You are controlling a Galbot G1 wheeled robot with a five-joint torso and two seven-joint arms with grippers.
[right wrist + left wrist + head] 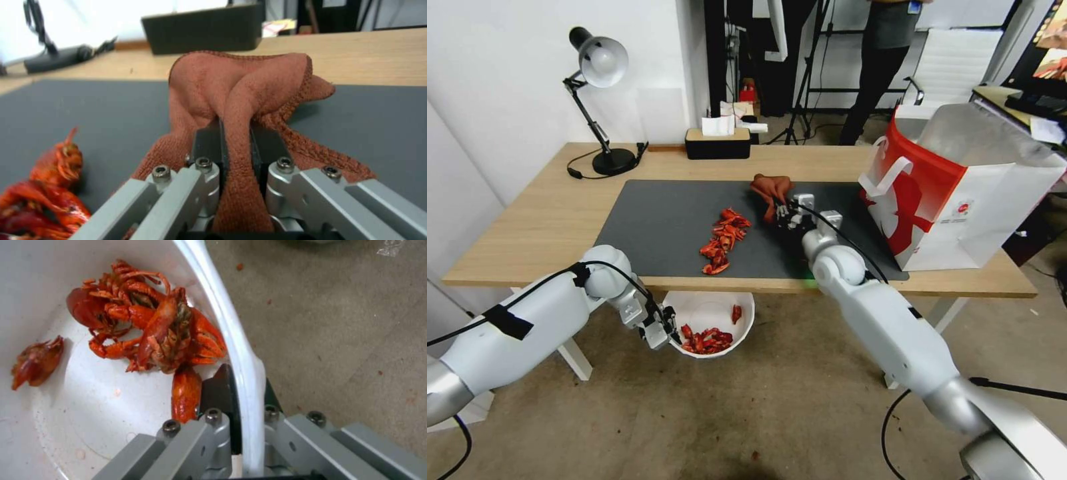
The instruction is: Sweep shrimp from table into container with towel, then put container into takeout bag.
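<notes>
The right pincer (780, 212) clamps a fold of the brick-red towel (771, 189) on the grey mat of the desk (547, 220), the cloth bunched up just beyond its fingertips. A line of glossy red shrimp (724, 240) lies on the mat a short way to this pincer's left, running toward the near edge. Below that edge the left pincer (660, 328) grips the rim of the white container (717, 308), one pad inside the wall and one outside, holding the bowl in the air under the desk's lip; a heap of shrimp already sits inside it, right beside the inner pad. The red-and-white takeout bag (954, 193) stands open on the desk to the right pincer's right, well apart from the bowl.

The sweep looks about half done. To finish it cleanly, the towel probably needs to drop behind the far end of the line, on the side away from the bowl, and press flat to the mat — a bunched cloth may ride over the curved pieces. A slow pull straight toward the rim should suit, with the bowl kept tucked under the edge so nothing falls past it to the floor.

The bag carries a red figure print and a small logo panel — its lettering is too small to read.
</notes>
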